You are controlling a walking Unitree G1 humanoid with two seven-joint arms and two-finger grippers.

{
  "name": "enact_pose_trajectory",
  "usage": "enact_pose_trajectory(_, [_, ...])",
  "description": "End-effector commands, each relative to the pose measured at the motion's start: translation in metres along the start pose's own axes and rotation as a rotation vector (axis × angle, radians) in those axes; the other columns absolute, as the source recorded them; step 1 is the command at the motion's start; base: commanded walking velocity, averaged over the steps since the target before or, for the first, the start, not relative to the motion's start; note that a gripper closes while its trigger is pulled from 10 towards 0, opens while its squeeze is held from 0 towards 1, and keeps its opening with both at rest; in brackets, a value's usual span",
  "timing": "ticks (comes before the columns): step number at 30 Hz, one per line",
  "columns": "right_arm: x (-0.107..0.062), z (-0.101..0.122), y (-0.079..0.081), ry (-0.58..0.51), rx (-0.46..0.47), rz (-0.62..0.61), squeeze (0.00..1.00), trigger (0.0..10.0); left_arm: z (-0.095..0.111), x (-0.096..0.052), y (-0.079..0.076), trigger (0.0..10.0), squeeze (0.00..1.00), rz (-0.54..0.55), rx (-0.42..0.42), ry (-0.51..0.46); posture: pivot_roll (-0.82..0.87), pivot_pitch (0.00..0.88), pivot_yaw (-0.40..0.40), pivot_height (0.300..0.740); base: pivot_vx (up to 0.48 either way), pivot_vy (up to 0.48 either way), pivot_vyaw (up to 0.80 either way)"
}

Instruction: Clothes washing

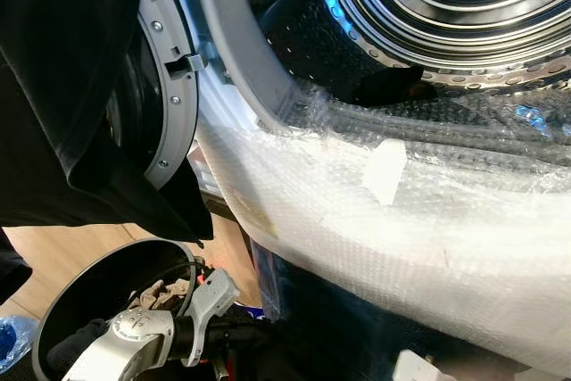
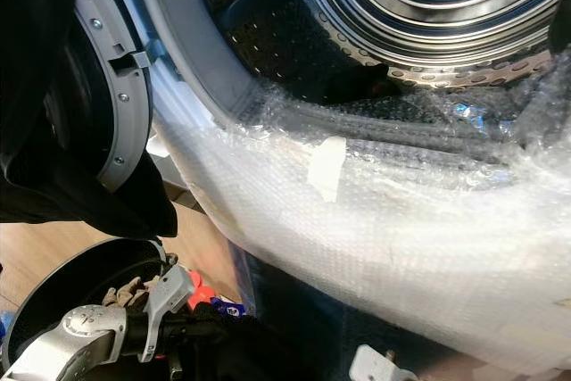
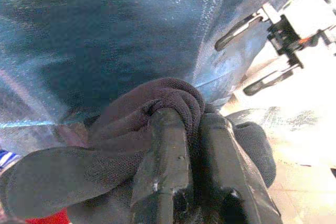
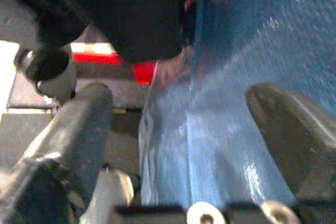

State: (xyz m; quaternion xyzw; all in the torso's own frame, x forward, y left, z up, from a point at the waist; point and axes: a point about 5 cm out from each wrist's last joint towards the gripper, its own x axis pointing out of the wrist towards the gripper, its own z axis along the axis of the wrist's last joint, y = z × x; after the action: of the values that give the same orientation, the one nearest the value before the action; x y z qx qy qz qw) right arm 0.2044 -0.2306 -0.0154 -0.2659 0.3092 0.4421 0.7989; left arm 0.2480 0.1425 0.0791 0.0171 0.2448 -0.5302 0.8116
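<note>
The dark garment (image 3: 157,114) is bunched between the two black fingers (image 3: 163,156) of the left gripper (image 3: 191,129), which are closed on a fold of it; the cloth wraps over the fingertips and hangs below them, just in front of the blue film-covered front panel (image 3: 105,51) of the washer. In the eye views the left arm (image 1: 134,341) sits low at the bottom left, its silver wrist joint bent and pointing toward the machine's lower front, above a round black basket (image 1: 67,296) that stands on the wooden floor (image 1: 62,252). A second black cloth (image 1: 62,86) hangs large at the upper left, draped in front of the open washer door (image 1: 169,86). The drum (image 1: 464,6) is open at the upper right, its perforated steel wall visible, and a dark item (image 1: 393,82) lies at its lower lip. Bubble wrap (image 1: 401,238) covers the front of the machine below the opening, with a small piece of pale tape (image 1: 385,169) stuck on it. In the right wrist view the right gripper (image 4: 184,129) has its fingers spread well apart with nothing between them, aimed at the blue film panel, with dark fabric (image 4: 131,9) and a red object (image 4: 142,69) beyond.
</note>
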Motion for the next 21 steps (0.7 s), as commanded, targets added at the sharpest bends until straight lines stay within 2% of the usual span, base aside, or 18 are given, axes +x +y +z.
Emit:
enact_pose_trajectory(1, [0.000,0.012,0.002,-0.047,-0.035,0.051,1.00,10.0,0.007,-0.001,0.001,0.0,0.00,-0.003,0.036,0.001,-0.11,0.008,0.157,0.740,0.000,0.000,0.00])
enact_pose_trajectory(4, [-0.009,0.023,0.008,-0.093,-0.053,0.115,1.00,10.0,0.009,0.005,-0.004,0.0,0.00,-0.036,0.039,-0.003,-0.12,0.009,0.159,0.740,0.000,0.000,0.00])
enact_pose_trajectory(12, [-0.011,0.048,0.021,-0.155,-0.072,0.161,1.00,10.0,0.014,0.018,-0.007,0.0,0.00,-0.062,0.051,-0.017,-0.12,0.001,0.156,0.740,0.000,0.000,0.00])
enact_pose_trajectory(13, [-0.016,0.060,0.028,-0.186,-0.093,0.196,1.00,10.0,0.015,0.020,-0.012,0.0,0.00,-0.079,0.047,-0.024,-0.14,0.000,0.154,0.740,0.000,0.000,0.00])
enact_pose_trajectory(15, [-0.020,0.071,0.033,-0.215,-0.108,0.201,1.00,10.0,0.015,0.024,-0.015,0.0,0.00,-0.092,0.047,-0.030,-0.14,0.000,0.151,0.740,0.000,0.000,0.00])
enact_pose_trajectory(17, [-0.020,0.082,0.033,-0.247,-0.104,0.173,1.00,10.0,0.016,0.032,-0.018,0.0,0.00,-0.120,0.037,-0.035,-0.15,0.000,0.147,0.740,0.000,0.000,0.00])
enact_pose_trajectory(18, [-0.019,0.091,0.035,-0.297,-0.060,0.170,1.00,10.0,0.018,0.039,-0.021,0.0,0.00,-0.138,0.028,-0.051,-0.15,0.000,0.144,0.740,0.000,0.000,0.00])
enact_pose_trajectory(21, [-0.022,0.101,0.043,-0.336,-0.048,0.229,1.00,10.0,0.026,0.051,-0.024,0.0,0.00,-0.153,0.028,-0.089,-0.14,0.000,0.139,0.740,0.000,0.000,0.00])
